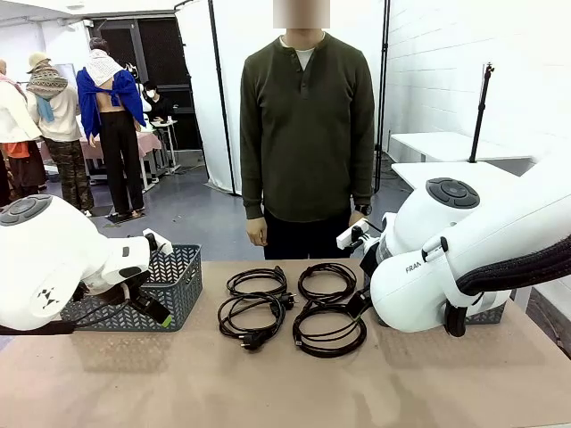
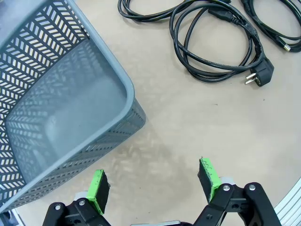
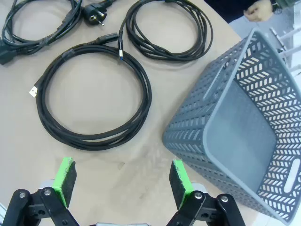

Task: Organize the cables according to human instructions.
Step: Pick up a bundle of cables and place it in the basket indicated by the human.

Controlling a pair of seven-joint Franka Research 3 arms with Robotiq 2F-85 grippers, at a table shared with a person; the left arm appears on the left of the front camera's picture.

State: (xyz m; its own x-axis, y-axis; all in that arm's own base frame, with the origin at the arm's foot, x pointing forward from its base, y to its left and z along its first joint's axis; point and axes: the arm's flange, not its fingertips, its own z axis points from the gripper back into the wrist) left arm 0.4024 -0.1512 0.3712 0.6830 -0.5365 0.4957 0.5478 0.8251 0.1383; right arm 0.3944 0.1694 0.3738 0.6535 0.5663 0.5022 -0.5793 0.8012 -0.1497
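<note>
The cables lie coiled on the worktop between the baskets, left tool and right tool wide and empty, probably awaiting word from the human.

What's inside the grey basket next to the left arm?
Nothing that I can see: the basket shows a bare grey floor. The cables lie outside it on the table. One end of the basket runs past the picture's edge, so that part is unseen.
</note>
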